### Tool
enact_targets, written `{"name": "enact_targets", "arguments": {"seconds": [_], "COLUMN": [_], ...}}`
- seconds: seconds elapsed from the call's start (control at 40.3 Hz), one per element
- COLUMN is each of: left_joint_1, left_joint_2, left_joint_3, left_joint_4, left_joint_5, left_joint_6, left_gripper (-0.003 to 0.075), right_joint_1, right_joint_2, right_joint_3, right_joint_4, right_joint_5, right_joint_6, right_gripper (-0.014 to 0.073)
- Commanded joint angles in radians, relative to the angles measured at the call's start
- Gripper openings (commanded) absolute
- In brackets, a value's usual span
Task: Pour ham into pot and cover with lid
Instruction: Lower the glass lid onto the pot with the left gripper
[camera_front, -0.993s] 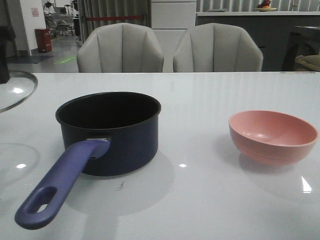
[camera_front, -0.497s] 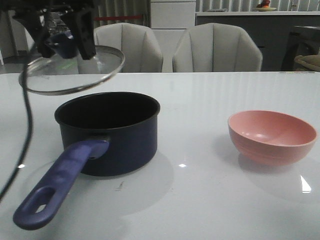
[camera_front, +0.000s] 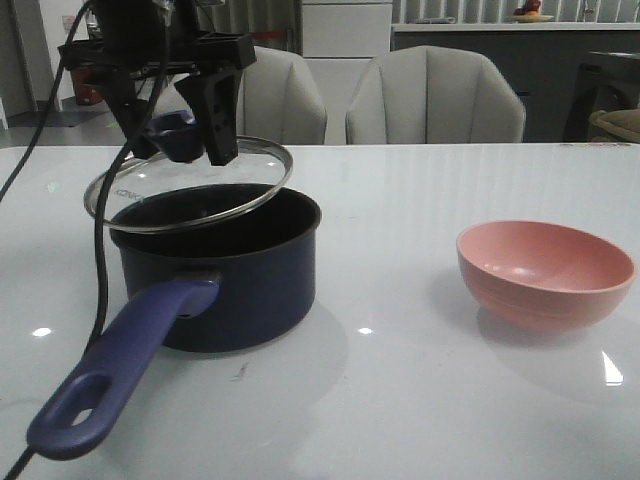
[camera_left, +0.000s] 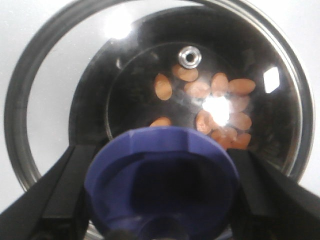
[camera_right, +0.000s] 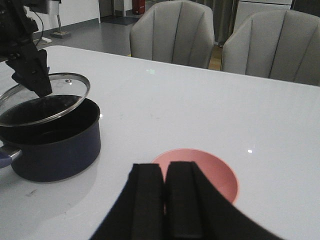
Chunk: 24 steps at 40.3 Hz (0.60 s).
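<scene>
While the left pincer sits clamped on the notched blue knob of the round clear glass lid with steel rim, that lid hangs tilted directly under it, just above the pot mouth, not seated. Nearest the camera in the front view, the long purple-blue handle with a hole at its end runs out from below the pincer toward the tabletop's near edge. Dark navy saucepan with black inside stands straight beneath the pincer on the white glossy tabletop. Through the glass, the wrist view shows small orange-pink ham pieces on the pot floor, below and ahead of the pincer's fingers. Black cable drops from the left arm past the pot's left side.

Right pincer: fingers together, holding nothing, with the round pink bowl just beyond its tips; bowl looks empty. Farther back, behind the left pincer, two grey upholstered chairs stand at the tabletop's far edge.
</scene>
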Motion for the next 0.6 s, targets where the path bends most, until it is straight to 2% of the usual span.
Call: {"name": "enact_targets", "arguments": {"seconds": [0.0, 0.571], "left_joint_1": [-0.008, -0.020], "left_joint_2": [-0.049, 0.007], "left_joint_3": [-0.037, -0.037], "left_joint_4": [-0.040, -0.076], "left_joint_5": [0.020, 0.005], "left_joint_6": [0.001, 0.001], "left_gripper": [0.0309, 0.0309], "right_joint_1": [0.001, 0.001], "right_joint_2": [0.006, 0.006], "right_joint_3": [-0.030, -0.030], "right_joint_4": [0.009, 0.009], "right_joint_5": [-0.071, -0.071], "right_joint_6": [-0.011, -0.011], "right_gripper": [0.0152, 0.0152]}}
